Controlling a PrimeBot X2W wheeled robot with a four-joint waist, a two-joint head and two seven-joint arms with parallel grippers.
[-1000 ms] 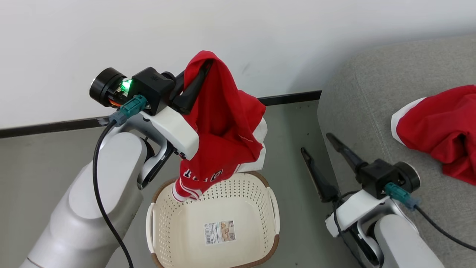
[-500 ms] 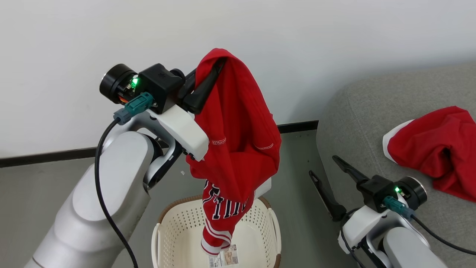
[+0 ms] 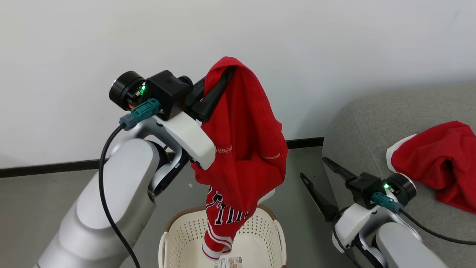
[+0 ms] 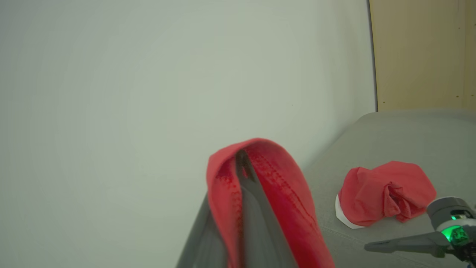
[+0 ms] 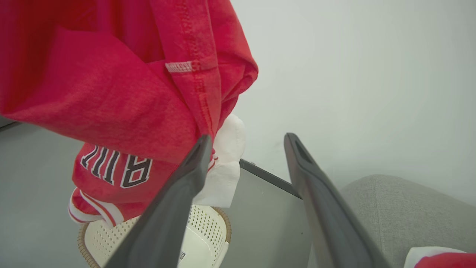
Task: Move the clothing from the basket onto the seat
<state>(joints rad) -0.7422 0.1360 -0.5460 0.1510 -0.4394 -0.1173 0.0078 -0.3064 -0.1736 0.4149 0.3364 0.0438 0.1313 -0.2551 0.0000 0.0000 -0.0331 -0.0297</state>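
Grey floor [image 3: 44, 201], white wall [image 3: 334, 56], grey sofa [image 3: 372, 123], left pincer [image 3: 230, 70] grasping red jersey [image 3: 249, 149] over basket [image 3: 186, 230], right pincer [image 3: 313, 167] spread.

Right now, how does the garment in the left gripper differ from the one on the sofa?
The held garment hangs from the left gripper over the basket; the sofa garment lies crumpled on the sofa. The held garment shows black lettering and stripes; the sofa garment shows just a white edge. Both are red.
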